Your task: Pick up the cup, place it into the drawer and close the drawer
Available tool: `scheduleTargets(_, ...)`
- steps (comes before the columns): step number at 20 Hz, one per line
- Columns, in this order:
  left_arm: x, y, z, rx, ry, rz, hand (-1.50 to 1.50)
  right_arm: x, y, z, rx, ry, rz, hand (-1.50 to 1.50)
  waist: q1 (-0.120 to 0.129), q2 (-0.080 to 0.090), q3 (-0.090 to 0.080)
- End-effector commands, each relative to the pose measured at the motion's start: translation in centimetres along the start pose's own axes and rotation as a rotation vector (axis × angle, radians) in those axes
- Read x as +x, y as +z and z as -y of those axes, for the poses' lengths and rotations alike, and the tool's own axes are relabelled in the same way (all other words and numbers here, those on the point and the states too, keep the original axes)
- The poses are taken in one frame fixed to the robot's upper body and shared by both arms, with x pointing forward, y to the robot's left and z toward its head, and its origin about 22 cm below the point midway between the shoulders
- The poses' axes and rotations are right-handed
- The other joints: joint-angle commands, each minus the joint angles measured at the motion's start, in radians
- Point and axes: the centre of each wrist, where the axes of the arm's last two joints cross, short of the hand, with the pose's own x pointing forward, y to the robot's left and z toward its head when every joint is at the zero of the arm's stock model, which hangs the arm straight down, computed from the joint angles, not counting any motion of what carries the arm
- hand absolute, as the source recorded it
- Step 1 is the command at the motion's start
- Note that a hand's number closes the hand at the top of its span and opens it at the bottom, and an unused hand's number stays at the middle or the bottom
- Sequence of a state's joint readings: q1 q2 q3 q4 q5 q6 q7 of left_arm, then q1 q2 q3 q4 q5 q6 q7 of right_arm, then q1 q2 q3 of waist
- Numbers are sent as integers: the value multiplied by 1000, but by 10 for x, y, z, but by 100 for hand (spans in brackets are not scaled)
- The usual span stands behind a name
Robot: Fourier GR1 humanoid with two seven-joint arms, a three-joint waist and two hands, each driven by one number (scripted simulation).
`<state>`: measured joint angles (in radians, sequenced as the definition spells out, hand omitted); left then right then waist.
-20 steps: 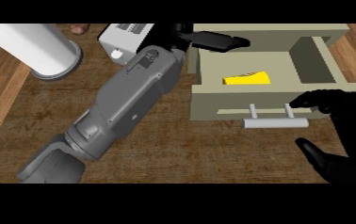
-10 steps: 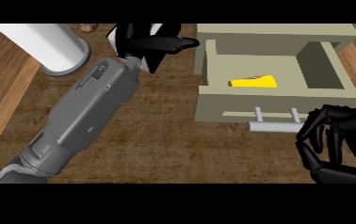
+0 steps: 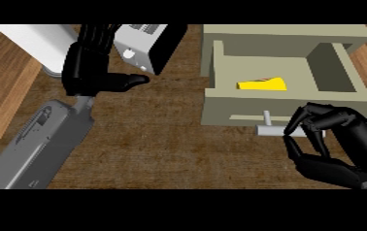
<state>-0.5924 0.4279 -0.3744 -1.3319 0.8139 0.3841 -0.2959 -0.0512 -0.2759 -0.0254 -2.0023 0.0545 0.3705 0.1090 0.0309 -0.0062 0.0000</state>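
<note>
Open beige drawer (image 3: 279,101) w/ yellow wedge-shaped object (image 3: 262,84) inside, right robot hand (image 3: 326,142) curled, grasping nothing, by silver drawer handle (image 3: 276,131), left robot hand (image 3: 91,65) released, fingers straight, over brown counter (image 3: 158,142) beside white toaster (image 3: 147,43).

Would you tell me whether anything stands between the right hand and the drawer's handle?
Nothing visible does: the right hand is curled in front of the right part of the handle, on the front of the open drawer.
</note>
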Motion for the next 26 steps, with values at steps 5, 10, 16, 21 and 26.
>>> scheduleTargets(5, 10, 38, -50, 3, 31, -14, -150, -22, -16, -15, 169, 391, -8, 150, 6, 5, 1)
scheduleTargets(10, 0, 79, -85, 16, -3, -4, -150, -68, -6, -40, 210, 491, -60, 150, -7, 6, 1)
scheduleTargets(16, 11, 94, -110, 32, 11, -22, -150, -89, -52, -62, 221, 520, -111, -150, -18, 7, 0)
scheduleTargets(21, -1, 96, -118, 37, 19, -11, -150, -128, -77, -79, 279, 586, -155, -150, -16, 10, 0)
scheduleTargets(26, 1, 99, -146, 44, 24, -1, -150, -149, -102, -68, 284, 556, -186, -150, -19, 10, 0)
